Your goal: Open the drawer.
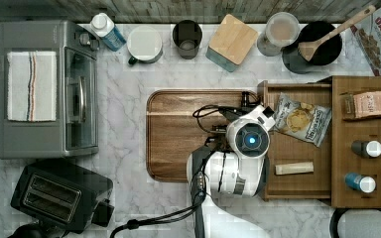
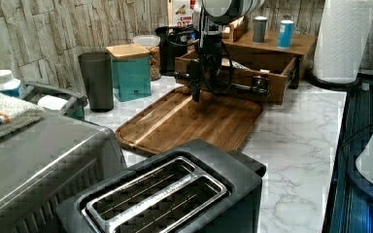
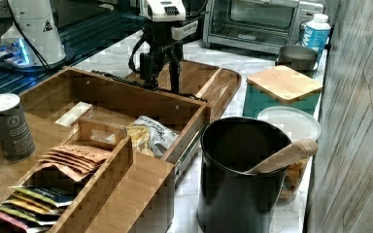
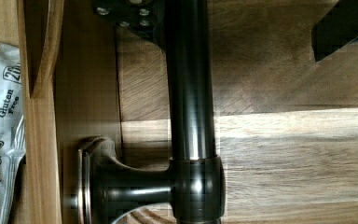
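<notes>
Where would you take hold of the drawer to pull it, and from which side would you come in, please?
Probably the black bar handle on the drawer front. It stands off the wood on posts, leaving a gap behind for a finger. Coming from above, over the tray, lets the gripper straddle the bar mid-length, clear of the posts.

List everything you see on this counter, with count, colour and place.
drawer: one, brown wood, pulled open from cabinet, top view's right
handle: one, black bar, on drawer front
chip bag: one, white, inside drawer
tray board: one, brown, top view's centre
toaster oven: one, silver, top view's left
towel: one, white striped, on toaster oven
toaster: one, black, top view's lower left
canister: one, teal with wooden lid, top view's top
pot: one, black, holding wooden spoon
tins: two, grey and blue, on cabinet
gripper: one, black fingers open, straddling handle
</notes>
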